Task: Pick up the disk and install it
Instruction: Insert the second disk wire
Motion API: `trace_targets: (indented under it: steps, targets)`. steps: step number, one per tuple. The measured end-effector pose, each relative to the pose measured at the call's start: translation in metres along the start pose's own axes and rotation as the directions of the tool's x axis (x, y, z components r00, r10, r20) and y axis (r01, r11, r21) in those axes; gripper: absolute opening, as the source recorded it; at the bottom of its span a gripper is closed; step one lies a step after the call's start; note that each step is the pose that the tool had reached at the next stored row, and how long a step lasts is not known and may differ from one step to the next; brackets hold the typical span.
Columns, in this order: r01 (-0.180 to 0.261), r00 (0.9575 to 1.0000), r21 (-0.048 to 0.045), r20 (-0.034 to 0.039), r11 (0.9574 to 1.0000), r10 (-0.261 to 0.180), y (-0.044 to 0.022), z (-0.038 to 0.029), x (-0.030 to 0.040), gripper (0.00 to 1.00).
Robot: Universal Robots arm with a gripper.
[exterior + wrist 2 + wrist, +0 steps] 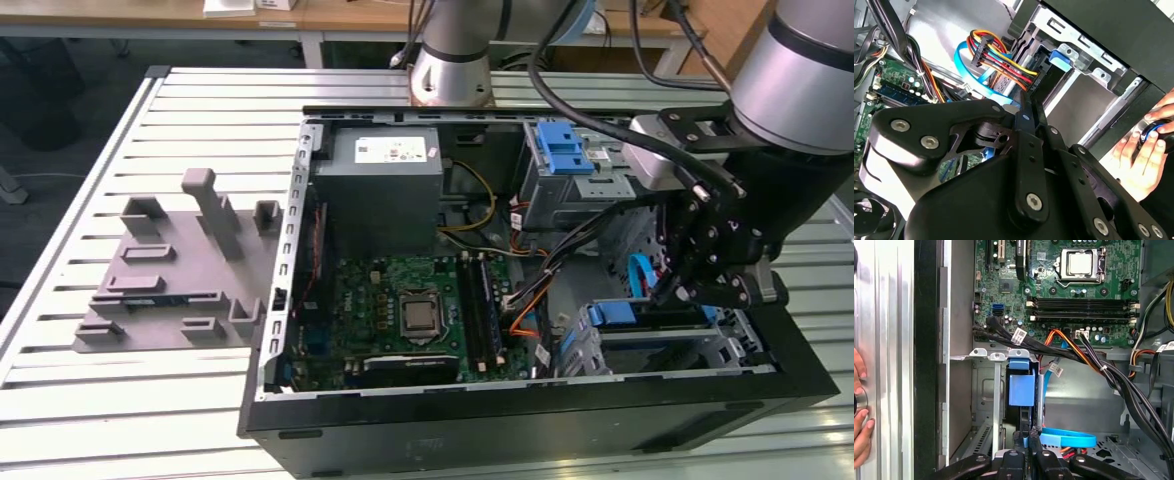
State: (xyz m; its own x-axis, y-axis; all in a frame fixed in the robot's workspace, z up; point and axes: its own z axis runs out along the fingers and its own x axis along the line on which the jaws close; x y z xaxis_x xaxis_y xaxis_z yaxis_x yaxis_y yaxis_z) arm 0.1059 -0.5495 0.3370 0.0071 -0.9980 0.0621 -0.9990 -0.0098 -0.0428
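The disk stands on edge inside the metal drive cage at the front corner of the open computer case. Its blue end handle faces the motherboard, and the handle tip sits beside the cage's metal tabs. My gripper is at the disk's other end, inside the case, with its black fingers pressed together and nothing visibly between them. In the exterior view the gripper hangs just above the cage at the case's right.
A blue data cable and a bundle of coloured power wires run close to the fingers. The motherboard, the grey power supply and a blue-latched upper bay fill the case. A person's hand rests outside it. A grey fixture lies on the slatted table.
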Motion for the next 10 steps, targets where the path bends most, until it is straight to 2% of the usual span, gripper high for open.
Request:
trace_targets:
  steps: [10]
  targets:
    - [-0.006,1.0000,-0.0003,0.0031,1.0000,0.006,-0.0016,0.0011,0.0000,0.16]
